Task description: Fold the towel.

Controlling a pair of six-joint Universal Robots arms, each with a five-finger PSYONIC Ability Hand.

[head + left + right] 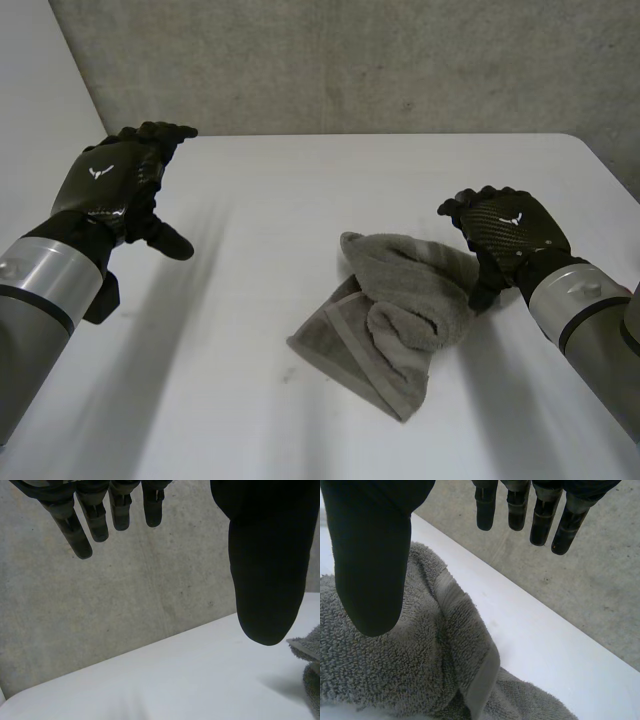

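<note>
A grey towel [395, 315] lies crumpled in a heap on the white table [300, 190], right of the middle. My right hand [500, 232] hovers just off the heap's right edge, fingers straight and holding nothing. In the right wrist view the towel [420, 665] bunches under the thumb [370, 555], with the fingers [540, 515] spread above the table's far edge. My left hand [115, 185] is raised at the table's left side, well away from the cloth, open and empty. In the left wrist view its thumb [267, 565] and fingers [95, 515] hang apart, and a towel corner [307, 650] peeks in beside the thumb.
A grey concrete wall [350, 60] runs behind the table's far edge. The table's right edge [610, 170] slants close to my right arm. Bare tabletop lies between the left hand and the towel.
</note>
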